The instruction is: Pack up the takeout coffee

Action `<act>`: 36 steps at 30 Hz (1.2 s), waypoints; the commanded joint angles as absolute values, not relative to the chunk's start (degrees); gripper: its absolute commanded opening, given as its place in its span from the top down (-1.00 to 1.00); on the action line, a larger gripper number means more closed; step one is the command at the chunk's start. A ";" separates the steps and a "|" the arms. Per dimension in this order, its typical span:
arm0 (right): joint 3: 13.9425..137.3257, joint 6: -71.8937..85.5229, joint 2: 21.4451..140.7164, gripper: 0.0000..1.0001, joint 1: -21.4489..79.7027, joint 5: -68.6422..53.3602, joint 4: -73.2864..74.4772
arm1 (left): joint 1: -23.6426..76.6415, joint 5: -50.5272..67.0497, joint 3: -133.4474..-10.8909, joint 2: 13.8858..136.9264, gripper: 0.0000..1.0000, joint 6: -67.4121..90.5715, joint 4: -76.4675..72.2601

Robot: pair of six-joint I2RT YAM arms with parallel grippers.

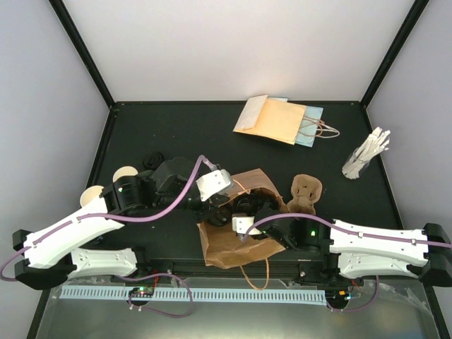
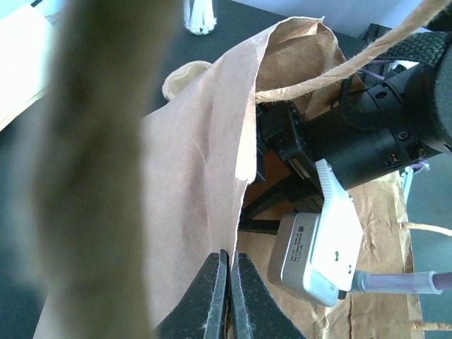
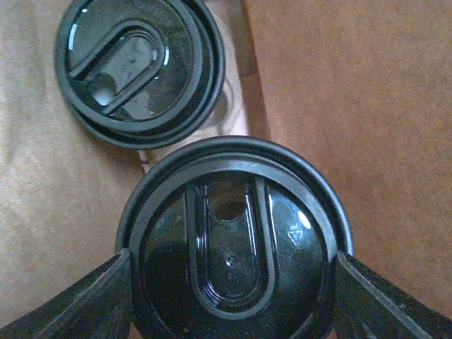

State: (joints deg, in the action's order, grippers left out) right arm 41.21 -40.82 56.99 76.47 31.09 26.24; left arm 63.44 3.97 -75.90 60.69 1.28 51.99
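Note:
In the right wrist view two takeout coffee cups with black lids stand inside a brown paper bag [image 3: 353, 85]. The near cup [image 3: 229, 247] sits between my right gripper's [image 3: 231, 258] fingers, which press on both sides of its lid rim. The far cup [image 3: 138, 67] stands free behind it. Seen from above, the bag [image 1: 226, 247] lies at centre front with my right arm reaching into its mouth. My left gripper [image 2: 229, 256] is shut on the edge of the bag's wall [image 2: 191, 183], holding the mouth up.
A tan moulded-pulp carrier [image 1: 305, 192] lies right of the bag. Two cream-white open cups [image 1: 126, 173] and small black lids [image 1: 152, 161] sit at the left by my left arm. Flat paper bags [image 1: 279, 120] lie at the back, and a holder of white sticks [image 1: 364, 155] stands at the back right.

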 commanded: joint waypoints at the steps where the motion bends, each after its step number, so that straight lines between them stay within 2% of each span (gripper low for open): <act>1: 40.76 -42.00 57.15 0.18 76.63 33.13 23.65 | 64.07 7.45 -76.20 58.38 0.97 2.71 49.58; 22: 39.94 -38.39 60.94 0.21 77.30 25.46 26.14 | 64.16 7.59 -73.65 57.41 0.97 5.34 48.07; 36: 46.89 -30.03 64.08 0.22 81.95 33.29 31.01 | 64.49 8.18 -73.30 60.36 0.97 6.46 43.28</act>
State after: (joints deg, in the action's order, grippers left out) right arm 43.16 -34.26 62.65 80.38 30.02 29.26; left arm 64.01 7.70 -72.84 60.60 5.67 47.66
